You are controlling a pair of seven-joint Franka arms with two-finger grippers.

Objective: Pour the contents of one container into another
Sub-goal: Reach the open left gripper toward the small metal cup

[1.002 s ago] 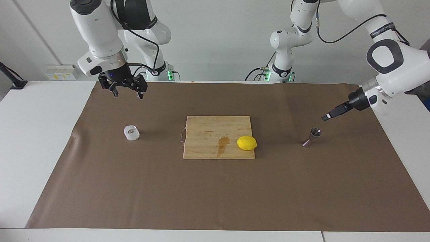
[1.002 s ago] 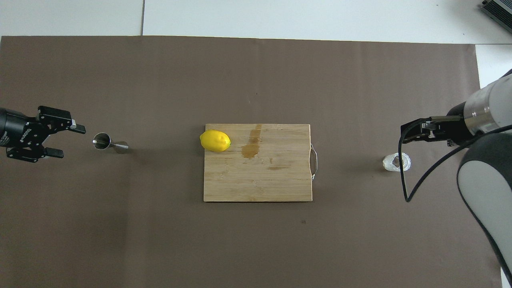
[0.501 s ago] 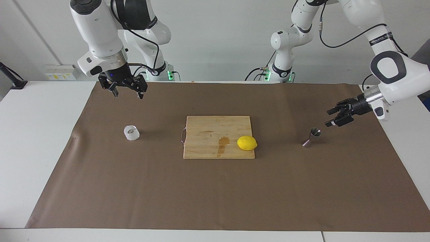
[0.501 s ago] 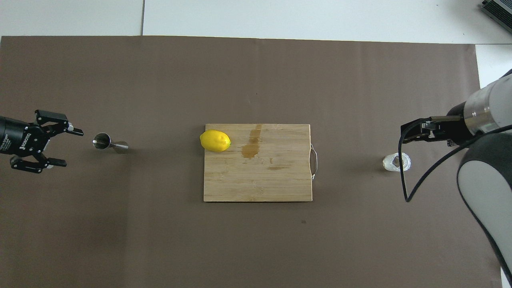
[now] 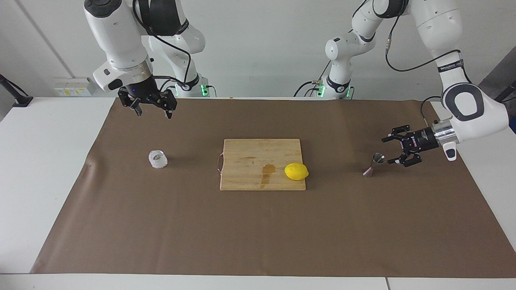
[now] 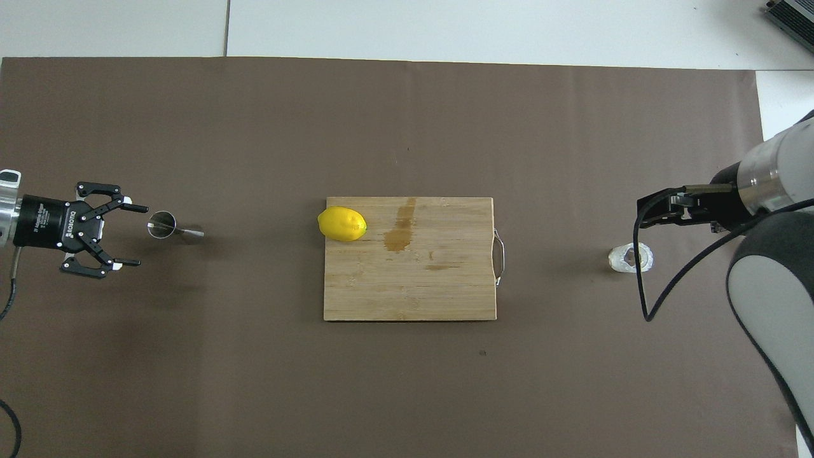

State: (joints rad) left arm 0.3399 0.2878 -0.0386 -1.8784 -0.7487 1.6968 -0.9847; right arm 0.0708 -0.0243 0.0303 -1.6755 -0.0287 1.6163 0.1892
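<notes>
The clear faceted glass cup (image 5: 158, 159) stands on the brown mat toward the right arm's end; it also shows in the overhead view (image 6: 629, 258). My right gripper (image 5: 153, 114) hangs open and empty, raised above the mat near the cup; it also shows in the overhead view (image 6: 655, 213). The metal jigger (image 5: 375, 163) stands toward the left arm's end, and shows in the overhead view (image 6: 166, 226). My left gripper (image 5: 388, 152) is open, tilted downward and low beside the jigger, its fingers pointing at it without touching it (image 6: 137, 235).
A wooden cutting board (image 5: 250, 169) with a metal handle lies mid-table, with a wet stain and a yellow lemon (image 5: 296, 171) on it. In the overhead view the lemon (image 6: 342, 223) sits at a corner of the board (image 6: 413, 286). The brown mat (image 5: 258, 233) covers most of the table.
My left gripper has come down, turned to slant downward and moved in beside the jigger, still open. The right arm, the cup and the jigger have not moved.
</notes>
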